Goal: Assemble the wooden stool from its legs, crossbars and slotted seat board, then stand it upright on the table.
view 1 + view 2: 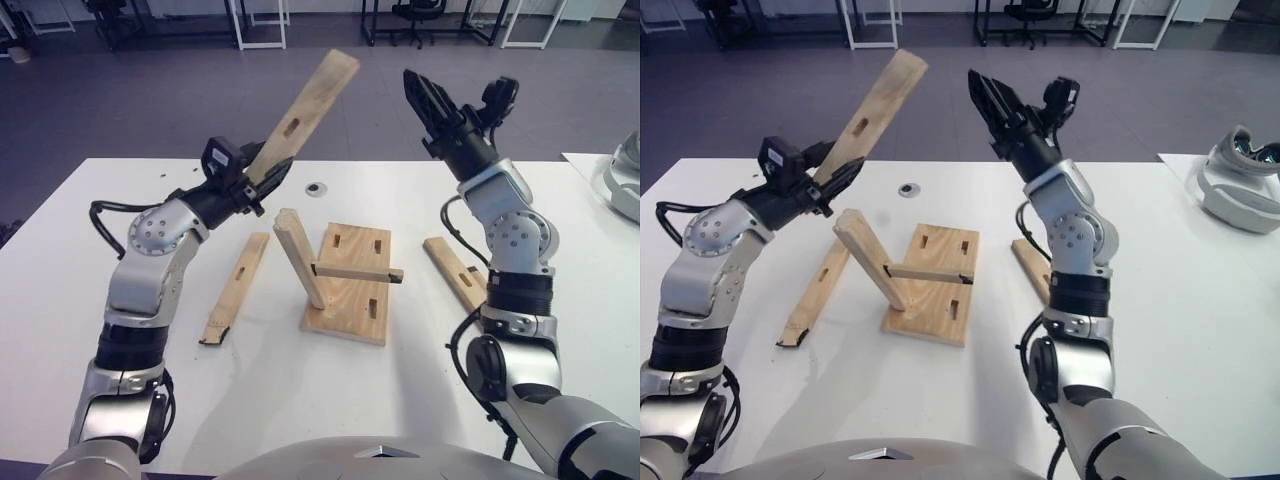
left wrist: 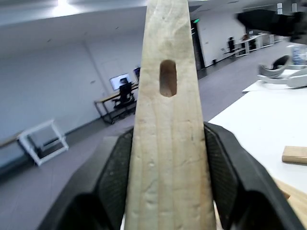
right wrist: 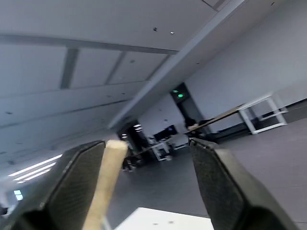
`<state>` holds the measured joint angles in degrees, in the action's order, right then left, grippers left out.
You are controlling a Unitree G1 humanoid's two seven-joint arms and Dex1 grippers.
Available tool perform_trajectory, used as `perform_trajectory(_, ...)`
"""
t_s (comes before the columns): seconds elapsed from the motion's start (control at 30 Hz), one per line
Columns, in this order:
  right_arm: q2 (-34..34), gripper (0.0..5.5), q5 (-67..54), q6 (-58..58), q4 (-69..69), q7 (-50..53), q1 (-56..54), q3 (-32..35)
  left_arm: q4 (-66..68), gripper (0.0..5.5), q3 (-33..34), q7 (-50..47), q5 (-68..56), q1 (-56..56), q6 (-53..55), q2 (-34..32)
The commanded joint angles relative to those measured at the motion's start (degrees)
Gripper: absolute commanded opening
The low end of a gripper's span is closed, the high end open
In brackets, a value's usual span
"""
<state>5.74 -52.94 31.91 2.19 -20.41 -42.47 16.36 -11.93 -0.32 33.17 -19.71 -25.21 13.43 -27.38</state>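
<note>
My left gripper (image 1: 262, 180) and my right gripper (image 1: 415, 85) are both matte black. The leg (image 1: 305, 105) I hold in the left is pale blond wood with fine lengthwise grain and one dark slot. The seat board (image 1: 350, 300) is a warmer honey tone, its slots shadowed brown. The table (image 1: 580, 300) is plain white. A small disc (image 1: 318, 188) near its far edge is grey with a dark centre.

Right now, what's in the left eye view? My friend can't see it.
The left pincer holds a wooden leg over a table. Below lies the seat board, with another leg and crossbar fitted; the right pincer is raised, open.
</note>
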Motion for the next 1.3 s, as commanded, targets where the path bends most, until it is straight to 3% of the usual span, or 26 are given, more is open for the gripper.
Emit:
perform_trajectory(0.03, -4.0, 3.26, -8.3, 4.1, -2.4, 4.3, -3.9, 1.2, -0.1, 2.10, -2.1, 1.9, 1.1, -2.9, -2.9, 1.7)
perform_trajectory(0.2, -4.7, 3.26, -12.7, 6.9, -3.3, 7.0, -3.8, 1.2, 0.6, 2.10, -3.1, 3.4, 2.7, -3.0, -4.3, 1.5)
perform_trajectory(0.57, -3.1, 1.08, -11.9, 8.8, -2.7, 10.1, -2.2, 0.9, 1.3, 2.10, -3.9, 7.1, 6.5, -3.9, -8.9, -0.2)
perform_trajectory(0.63, -2.7, 1.00, -10.3, 7.4, -2.3, 10.9, -1.5, 1.4, 1.6, 2.10, -3.8, 6.8, 6.8, -4.3, -8.6, 0.0)
perform_trajectory(0.67, -2.3, 1.00, -9.2, 6.3, -2.7, 11.2, -0.1, 2.0, 2.0, 2.46, -3.4, 6.2, 7.1, -4.4, -8.3, 0.1)
perform_trajectory(0.77, -0.5, 1.00, -6.7, 3.6, -7.6, 13.0, 8.5, 5.2, 3.5, 3.07, 0.0, 2.8, 7.0, -3.1, -5.9, 0.1)
perform_trajectory(0.83, 0.9, 1.00, -7.7, 4.8, -15.5, 13.8, 20.0, 7.7, 0.8, 3.34, 5.2, -1.3, 4.3, 3.9, -0.9, 0.7)
perform_trajectory(0.9, 1.1, 1.00, -10.8, 6.7, -23.0, 15.6, 31.2, 9.8, -3.8, 3.83, 6.0, -4.4, 4.4, 14.0, 4.3, 1.4)
perform_trajectory(1.07, 3.3, 1.00, -23.7, 9.8, -34.6, 23.2, 49.8, 14.9, -10.2, 4.05, -5.9, -5.8, 12.3, 34.5, 10.1, -0.5)
perform_trajectory(1.3, 7.0, 1.00, -29.9, 8.1, -36.9, 30.0, 55.3, 12.8, -9.2, 4.05, -7.5, -9.3, 18.0, 37.5, 12.8, -0.6)
